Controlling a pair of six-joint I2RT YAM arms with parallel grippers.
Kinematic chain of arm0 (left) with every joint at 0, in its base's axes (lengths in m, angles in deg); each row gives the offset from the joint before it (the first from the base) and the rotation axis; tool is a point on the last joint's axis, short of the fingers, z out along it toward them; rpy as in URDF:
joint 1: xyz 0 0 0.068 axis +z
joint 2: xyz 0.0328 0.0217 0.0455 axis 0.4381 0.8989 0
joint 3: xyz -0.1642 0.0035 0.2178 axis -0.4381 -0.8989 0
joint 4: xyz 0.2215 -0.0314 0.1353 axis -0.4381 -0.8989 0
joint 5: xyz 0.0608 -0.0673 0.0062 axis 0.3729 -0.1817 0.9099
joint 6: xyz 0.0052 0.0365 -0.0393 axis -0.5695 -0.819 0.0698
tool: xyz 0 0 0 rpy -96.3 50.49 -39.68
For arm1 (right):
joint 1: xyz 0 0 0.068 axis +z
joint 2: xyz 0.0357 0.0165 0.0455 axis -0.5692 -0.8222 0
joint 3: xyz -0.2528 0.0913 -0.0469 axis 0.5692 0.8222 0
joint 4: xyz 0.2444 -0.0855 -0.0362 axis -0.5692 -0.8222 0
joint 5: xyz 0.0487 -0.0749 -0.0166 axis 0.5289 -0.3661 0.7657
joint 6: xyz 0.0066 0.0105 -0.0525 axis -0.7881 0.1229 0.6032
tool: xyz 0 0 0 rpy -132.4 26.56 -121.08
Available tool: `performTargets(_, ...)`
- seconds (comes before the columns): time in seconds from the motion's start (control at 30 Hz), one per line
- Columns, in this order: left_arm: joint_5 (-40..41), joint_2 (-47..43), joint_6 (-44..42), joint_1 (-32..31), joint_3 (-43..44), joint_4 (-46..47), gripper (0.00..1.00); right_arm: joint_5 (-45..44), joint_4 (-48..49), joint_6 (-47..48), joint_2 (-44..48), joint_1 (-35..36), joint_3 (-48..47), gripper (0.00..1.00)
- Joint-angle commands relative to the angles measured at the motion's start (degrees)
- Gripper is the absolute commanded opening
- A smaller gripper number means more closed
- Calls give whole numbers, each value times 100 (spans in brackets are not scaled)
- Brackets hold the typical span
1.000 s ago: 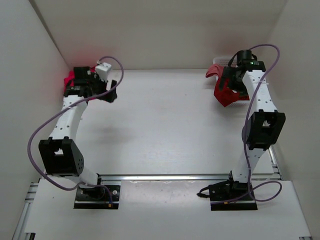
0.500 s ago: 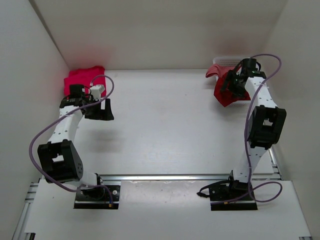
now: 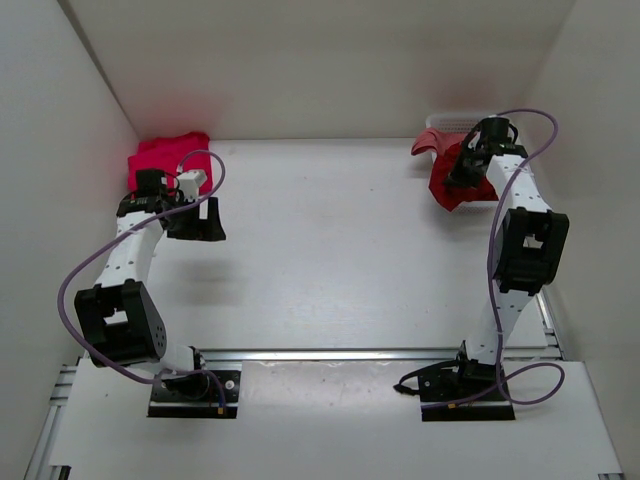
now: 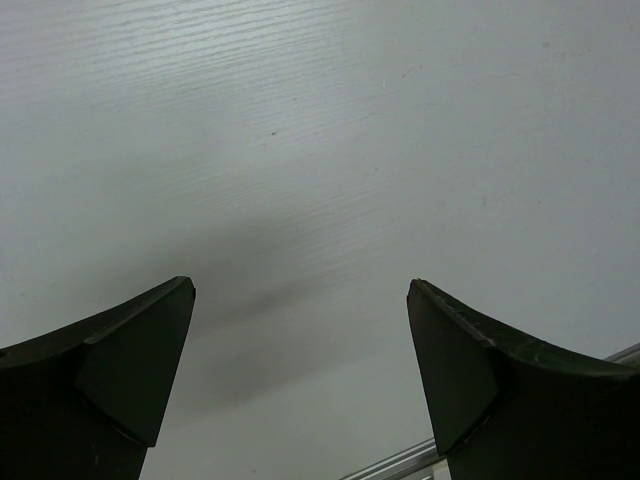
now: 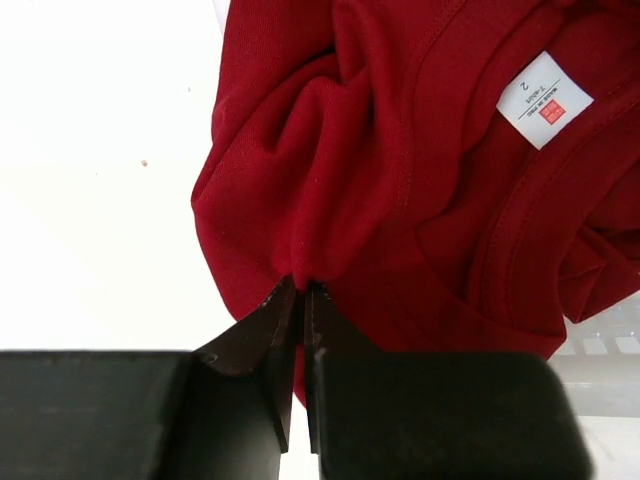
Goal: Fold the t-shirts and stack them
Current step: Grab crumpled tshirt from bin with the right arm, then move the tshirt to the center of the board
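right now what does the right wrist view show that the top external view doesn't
Only the right wrist view shows the white size tag and the right claw pinched shut on a fold of cloth. Only the top external view shows the left claw and the bright pinkish-red t-shirt in the far left corner. Both show the dark crimson t-shirt.

Crimson t-shirt [image 5: 400,200] tag [image 5: 545,100] — 2

White table [image 3: 330,250], white mesh basket [image 3: 452,119] far right, metal rail [image 3: 330,353]
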Motion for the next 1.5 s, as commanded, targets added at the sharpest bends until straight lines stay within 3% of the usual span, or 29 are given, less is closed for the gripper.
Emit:
performTargets(0.0,-125,-247,-34,-1,-41,-55,99,-156,186,116,323,-32,-189,0)
performTargets(0.3,-195,-221,27,8,73,-47,99,-903,212,266,1315,-58,-1260,0)
performTargets(0.47,-230,-238,18,25,126,-55,99,-1237,852,476,2107,169,-1805,0)
performTargets(0.6,-265,-256,79,-27,74,-38,99,-1554,2072,1404,2748,1091,-1982,0)
performTargets(0.67,-265,-282,106,0,30,14,99,-1773,2425,1795,2925,2134,-2113,0)
performTargets(0.8,-274,-282,159,78,-23,32,99,-1144,2462,2182,2627,3323,-3027,0)
performTargets(0.87,-326,-300,194,78,-23,50,99,-826,2480,2078,2468,3588,-3230,0)
performTargets(1.0,-212,-379,238,131,3,68,99,-580,2427,1191,2564,3091,-2722,0)
performTargets(1.17,-151,-388,221,306,56,103,99,-350,2270,400,2863,2474,-1308,0)
performTargets(1.3,-54,-335,142,307,170,68,99,431,2076,-470,2968,1868,-114,0)
performTargets(1.33,-19,-335,115,255,161,50,99,641,1936,-533,2891,1623,3,8)
performTargets(1.37,25,-344,98,245,205,50,99,782,1587,-725,2794,1429,230,36)
performTargets(1.47,139,-308,-8,131,179,15,99,1127,157,-501,2048,1278,-37,73)
